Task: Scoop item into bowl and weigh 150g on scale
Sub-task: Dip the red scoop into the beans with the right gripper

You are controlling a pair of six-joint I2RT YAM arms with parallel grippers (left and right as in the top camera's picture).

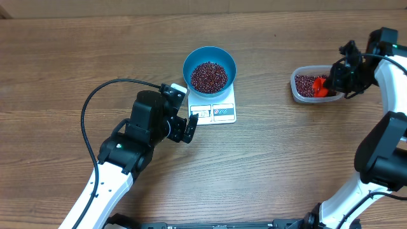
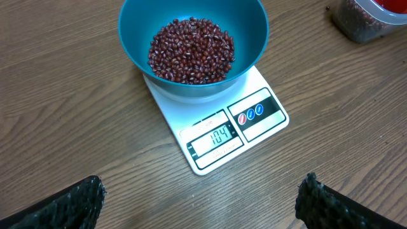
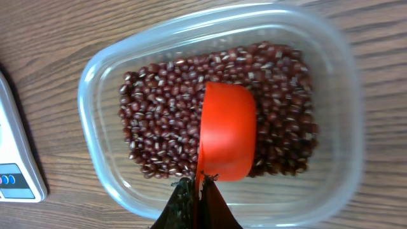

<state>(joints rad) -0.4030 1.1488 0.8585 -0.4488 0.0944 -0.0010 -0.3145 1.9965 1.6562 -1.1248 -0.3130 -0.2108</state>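
1. The right claw (image 3: 198,202) is pressed together on the handle of the red scoop (image 3: 226,130), at the bottom of the right wrist view.
2. The scoop's cup sits in the beans (image 3: 159,121) inside the clear tub (image 3: 95,70). Its long way runs from the claw up the frame.
3. In the overhead view, the blue bowl (image 1: 209,69) is at the top middle. It stands on the white scale (image 1: 222,113) and has beans in it. The tub is well apart, off to the right.
4. So a full scoop would have to go left across the frame to reach the bowl.
5. The right arm is the one near the tub. The left claw (image 2: 200,200) is spread wide, holds nothing, and hangs just beside the scale.
6. The scale shows 104, so I think more beans are needed.
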